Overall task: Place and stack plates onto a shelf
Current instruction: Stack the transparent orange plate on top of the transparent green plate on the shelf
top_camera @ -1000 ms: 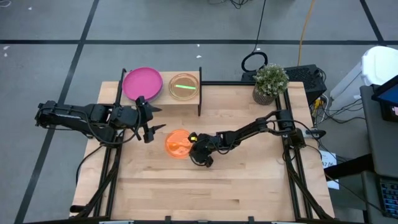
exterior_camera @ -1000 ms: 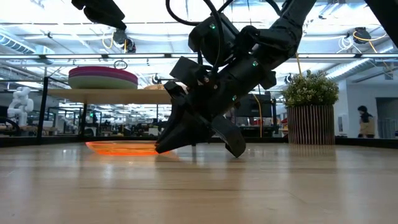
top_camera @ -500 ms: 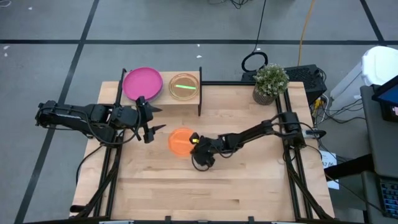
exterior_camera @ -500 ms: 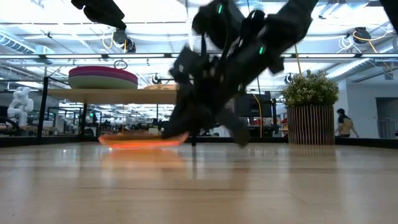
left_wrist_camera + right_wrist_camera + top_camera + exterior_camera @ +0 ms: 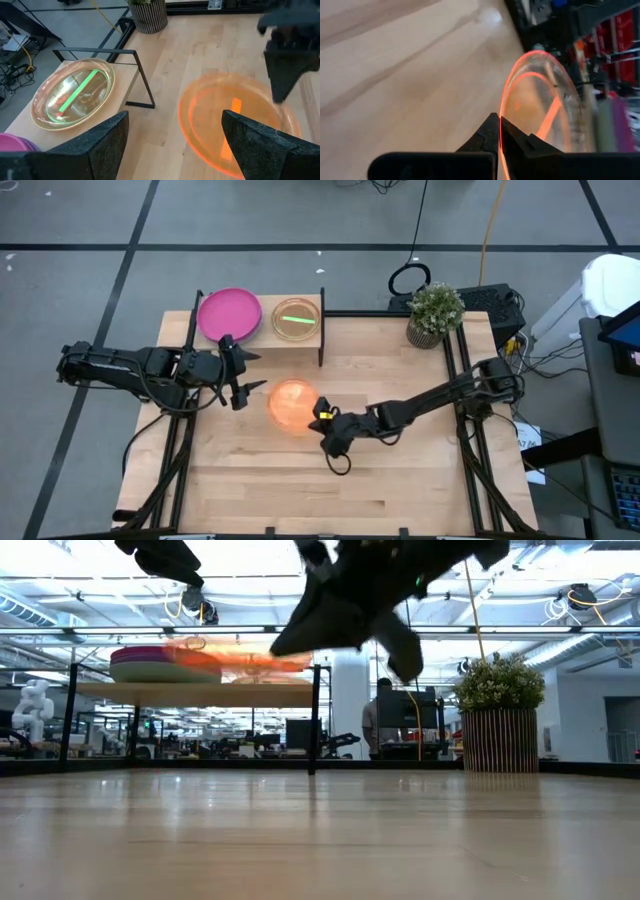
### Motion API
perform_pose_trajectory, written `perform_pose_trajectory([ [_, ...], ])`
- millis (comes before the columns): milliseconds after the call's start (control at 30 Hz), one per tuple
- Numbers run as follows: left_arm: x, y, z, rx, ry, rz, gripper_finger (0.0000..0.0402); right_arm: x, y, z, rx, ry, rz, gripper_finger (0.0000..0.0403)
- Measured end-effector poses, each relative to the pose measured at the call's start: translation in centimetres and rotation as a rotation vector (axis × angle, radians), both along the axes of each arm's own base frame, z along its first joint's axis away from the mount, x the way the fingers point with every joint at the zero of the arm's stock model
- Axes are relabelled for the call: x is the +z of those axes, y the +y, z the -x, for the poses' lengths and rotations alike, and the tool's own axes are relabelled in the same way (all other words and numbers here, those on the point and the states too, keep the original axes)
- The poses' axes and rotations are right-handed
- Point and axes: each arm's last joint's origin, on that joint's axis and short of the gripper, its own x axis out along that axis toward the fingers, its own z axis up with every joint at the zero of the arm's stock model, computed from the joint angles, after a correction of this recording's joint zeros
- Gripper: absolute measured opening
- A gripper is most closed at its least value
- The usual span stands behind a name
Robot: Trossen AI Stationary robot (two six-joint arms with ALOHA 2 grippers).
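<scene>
Above tabletop [image 5: 400, 480], orange plate [image 5: 291, 405] held level.

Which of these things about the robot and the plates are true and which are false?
1. The right gripper is pinching the rim of the orange plate. True.
2. The orange plate is lying flat on the table. False: in the low view it is lifted up in the air, about level with the shelf.
3. A magenta plate sits on the shelf's left side. True.
4. The left gripper is holding a plate. False: its fingers are open and empty, near the shelf.
5. The potted plant is on the shelf. False: it stands on the table's far right corner.
</scene>
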Motion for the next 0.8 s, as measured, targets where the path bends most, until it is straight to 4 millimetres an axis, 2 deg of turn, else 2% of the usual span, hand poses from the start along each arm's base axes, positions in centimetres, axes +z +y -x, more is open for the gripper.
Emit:
perform_pose_trajectory([
  [167,0.1,0.0,-0.1,0.001,-0.015,0.003,0.0321,2.1,0.3,1.2,-0.031,-0.017,0.033,0.0000],
  [433,0.1,0.0,-0.1,0.001,-0.017,0.004,0.0321,5.5,-0.3,3.2,-0.029,-0.047,0.035,0.0000],
  [600,0.1,0.0,-0.1,0.001,-0.016,0.003,0.0321,7.6,-1.3,4.0,-0.035,-0.103,0.045,0.0000],
  [800,0.1,0.0,-0.1,0.005,-0.019,0.010,0.0321,9.1,-3.4,4.5,-0.088,-0.142,0.048,0.0000],
])
